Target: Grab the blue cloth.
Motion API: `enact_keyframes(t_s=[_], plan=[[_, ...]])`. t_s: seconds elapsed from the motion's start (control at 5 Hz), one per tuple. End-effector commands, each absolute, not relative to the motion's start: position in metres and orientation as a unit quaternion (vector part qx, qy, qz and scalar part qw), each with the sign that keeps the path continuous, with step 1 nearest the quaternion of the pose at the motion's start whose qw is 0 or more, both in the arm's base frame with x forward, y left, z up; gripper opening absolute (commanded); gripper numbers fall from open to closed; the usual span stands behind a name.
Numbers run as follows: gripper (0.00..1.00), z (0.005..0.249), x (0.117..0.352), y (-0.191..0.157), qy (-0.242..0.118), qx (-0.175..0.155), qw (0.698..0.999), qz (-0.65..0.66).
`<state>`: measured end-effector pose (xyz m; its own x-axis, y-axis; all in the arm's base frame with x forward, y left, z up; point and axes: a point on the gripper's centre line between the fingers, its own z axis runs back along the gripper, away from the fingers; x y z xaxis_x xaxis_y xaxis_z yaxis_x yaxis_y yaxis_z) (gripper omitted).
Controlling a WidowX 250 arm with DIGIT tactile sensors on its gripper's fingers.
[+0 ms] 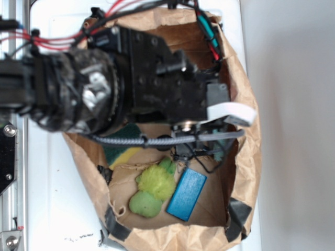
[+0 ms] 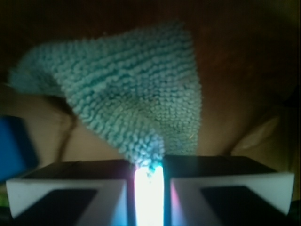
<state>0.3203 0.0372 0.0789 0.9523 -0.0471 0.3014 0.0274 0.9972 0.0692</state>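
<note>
The blue cloth [image 2: 136, 99] is seen in the wrist view as a teal terry towel drawn up into a peak, its lowest tip caught between the two pale fingers [image 2: 66, 188] at the bottom of the picture. The gripper [image 2: 149, 181] is pressed nearly together on that tip, with only a narrow bright slit left between the pads. In the exterior view the cloth itself is partly hidden beneath the gripper [image 1: 225, 123] and the black arm, but part of it shows just right of the gripper, inside the brown paper bag [image 1: 246, 157].

Only a small corner of fabric appears to be pinched, so the hold is judged to be thin. The squeeze is best kept firm and any lift made slowly and straight up, so that the loops are not pulled free. The bag wall rises close on the right and should be cleared.

Farther off in the bag, a blue block [image 1: 186, 194], a fuzzy green toy [image 1: 153, 189] and a green-and-yellow sponge [image 1: 123, 149] are lying, apart from the gripper.
</note>
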Motion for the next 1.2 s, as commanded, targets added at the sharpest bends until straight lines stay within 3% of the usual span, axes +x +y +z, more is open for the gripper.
enact_keyframes(t_s=[0.0, 0.4, 1.0], plan=[[0.00, 0.163, 0.313, 0.047, -0.180, -0.012, 0.983, -0.011], [0.00, 0.194, 0.290, 0.042, -0.154, -0.025, 0.988, -0.006], [0.00, 0.201, 0.272, 0.041, -0.141, 0.002, 0.990, 0.023]])
